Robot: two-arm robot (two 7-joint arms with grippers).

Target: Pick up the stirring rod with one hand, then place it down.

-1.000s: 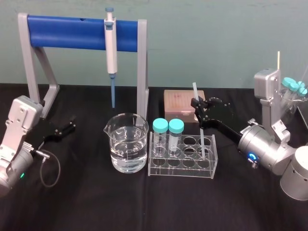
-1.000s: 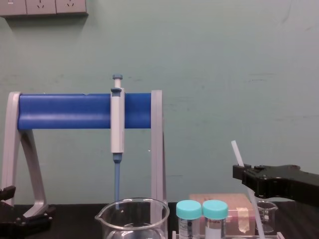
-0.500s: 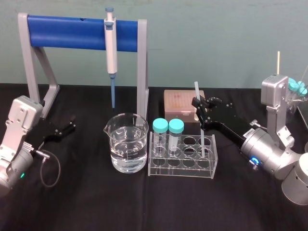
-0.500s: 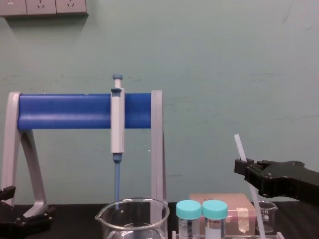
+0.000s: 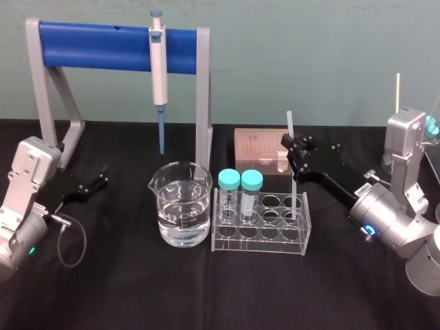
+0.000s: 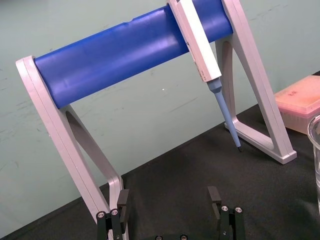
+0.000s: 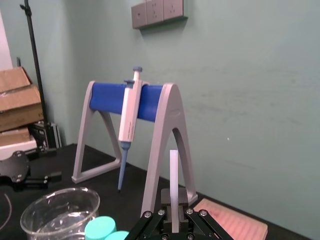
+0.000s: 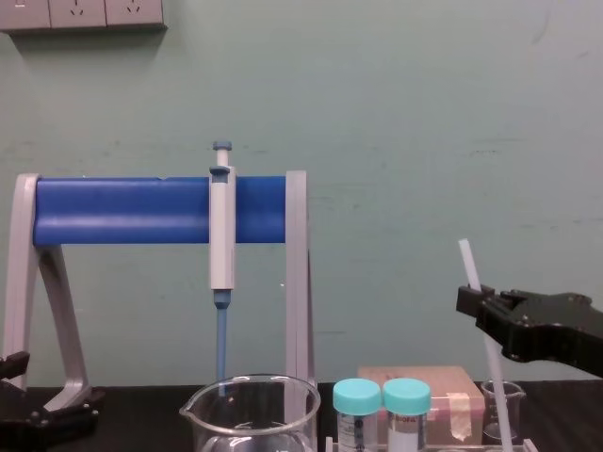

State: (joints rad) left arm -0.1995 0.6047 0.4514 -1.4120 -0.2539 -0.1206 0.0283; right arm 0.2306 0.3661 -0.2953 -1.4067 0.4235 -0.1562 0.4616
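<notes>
The stirring rod (image 5: 291, 161) is a thin white stick standing nearly upright. Its lower end reaches down into the right end of the clear tube rack (image 5: 260, 241). My right gripper (image 5: 292, 146) is shut on the upper part of the rod, whose top pokes out above the black fingers. The chest view shows the rod (image 8: 468, 264) leaning slightly in the right gripper (image 8: 477, 302). Seen from the right wrist, the rod (image 7: 173, 175) rises straight up from the right gripper (image 7: 173, 221). My left gripper (image 5: 96, 183) rests open at the table's left, and the left gripper (image 6: 168, 200) holds nothing.
A beaker of water (image 5: 181, 205) stands left of the rack, which holds two teal-capped tubes (image 5: 240, 194). Behind them a grey-and-blue pipette (image 5: 159, 69) hangs on a blue-barred stand (image 5: 103, 45). A pink tip box (image 5: 260, 148) sits behind the rack.
My right gripper has shifted to the right with the rod in it. The rod now stands more upright over the rack's right end. The left arm is unchanged.
</notes>
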